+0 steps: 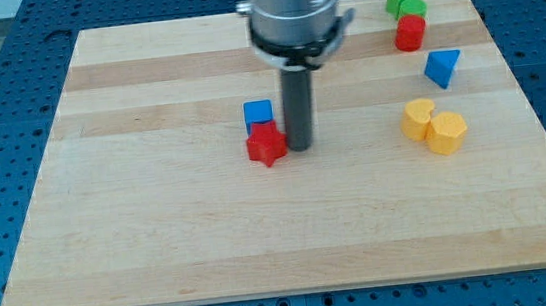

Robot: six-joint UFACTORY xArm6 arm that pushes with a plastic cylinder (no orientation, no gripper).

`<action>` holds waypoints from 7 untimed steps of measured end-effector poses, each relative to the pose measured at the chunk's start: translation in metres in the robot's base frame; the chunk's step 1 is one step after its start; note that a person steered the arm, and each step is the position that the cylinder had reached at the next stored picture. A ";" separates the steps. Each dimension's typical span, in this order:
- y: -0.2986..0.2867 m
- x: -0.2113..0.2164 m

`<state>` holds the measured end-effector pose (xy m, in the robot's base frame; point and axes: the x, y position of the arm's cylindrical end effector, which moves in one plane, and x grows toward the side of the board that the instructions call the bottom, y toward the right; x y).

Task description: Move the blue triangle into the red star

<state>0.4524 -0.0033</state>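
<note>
The blue triangle (443, 66) lies at the view's right, below a red cylinder. The red star (266, 145) lies near the board's middle, touching a blue cube (259, 113) just above it. My tip (300, 147) rests on the board right beside the red star's right side, far to the left of the blue triangle.
A green star (405, 1) sits at the top right with a red cylinder (410, 32) just below it. Two yellow blocks, a heart (416, 118) and a hexagon (446, 132), lie together below the blue triangle. The wooden board (160, 234) is ringed by a blue perforated table.
</note>
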 end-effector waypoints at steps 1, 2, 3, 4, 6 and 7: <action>-0.023 -0.012; 0.018 -0.018; 0.076 -0.030; 0.115 -0.056; 0.211 -0.057; 0.259 -0.061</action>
<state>0.3910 0.2558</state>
